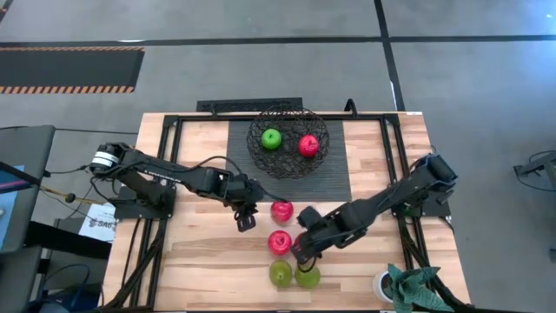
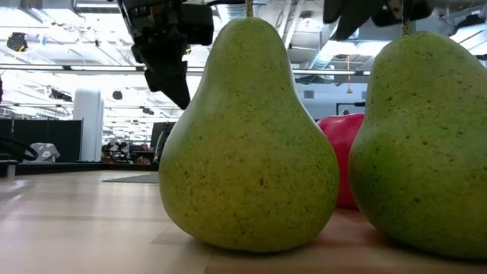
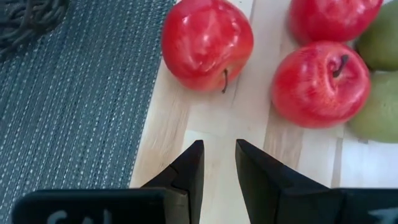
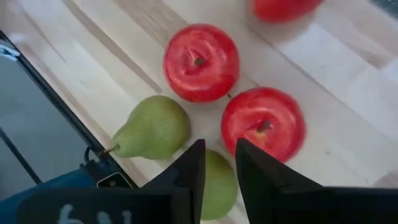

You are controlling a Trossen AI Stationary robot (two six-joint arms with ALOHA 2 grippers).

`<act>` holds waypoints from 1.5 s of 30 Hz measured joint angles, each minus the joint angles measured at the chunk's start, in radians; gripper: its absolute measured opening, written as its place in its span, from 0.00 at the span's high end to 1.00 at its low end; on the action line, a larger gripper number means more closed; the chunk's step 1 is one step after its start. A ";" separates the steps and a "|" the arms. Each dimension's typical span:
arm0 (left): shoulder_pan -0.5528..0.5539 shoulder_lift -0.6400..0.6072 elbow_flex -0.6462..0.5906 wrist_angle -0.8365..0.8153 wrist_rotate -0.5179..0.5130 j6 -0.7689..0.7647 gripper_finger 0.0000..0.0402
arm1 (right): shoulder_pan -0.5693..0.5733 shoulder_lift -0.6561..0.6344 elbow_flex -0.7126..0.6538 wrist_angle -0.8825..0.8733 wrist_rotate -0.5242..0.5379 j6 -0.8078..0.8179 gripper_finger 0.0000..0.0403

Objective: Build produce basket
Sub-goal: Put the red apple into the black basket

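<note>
The black wire basket (image 1: 288, 161) stands on a dark ribbed mat at the far middle, holding a green apple (image 1: 272, 138) and a red apple (image 1: 308, 145). On the wood nearer me lie three red apples (image 4: 201, 62) (image 4: 263, 132) (image 3: 207, 40) and two yellow-green pears (image 1: 280, 274) (image 1: 307, 276), standing upright in the low view (image 2: 247, 152). My left gripper (image 1: 246, 219) is part open and empty, just left of the red apples. My right gripper (image 1: 300, 249) is part open and empty, above the pears and the nearest red apple.
The dark ribbed mat (image 1: 252, 178) lies under the basket. A white cup with green cloth (image 1: 398, 287) sits at the near right corner. Black frame rails (image 1: 165, 148) run along the table's left and right sides. Bare wood shows at the near left.
</note>
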 joint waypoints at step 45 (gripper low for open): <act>-0.001 0.000 0.000 -0.026 0.031 0.139 0.81 | -0.070 0.129 0.000 -0.096 -0.101 0.200 0.73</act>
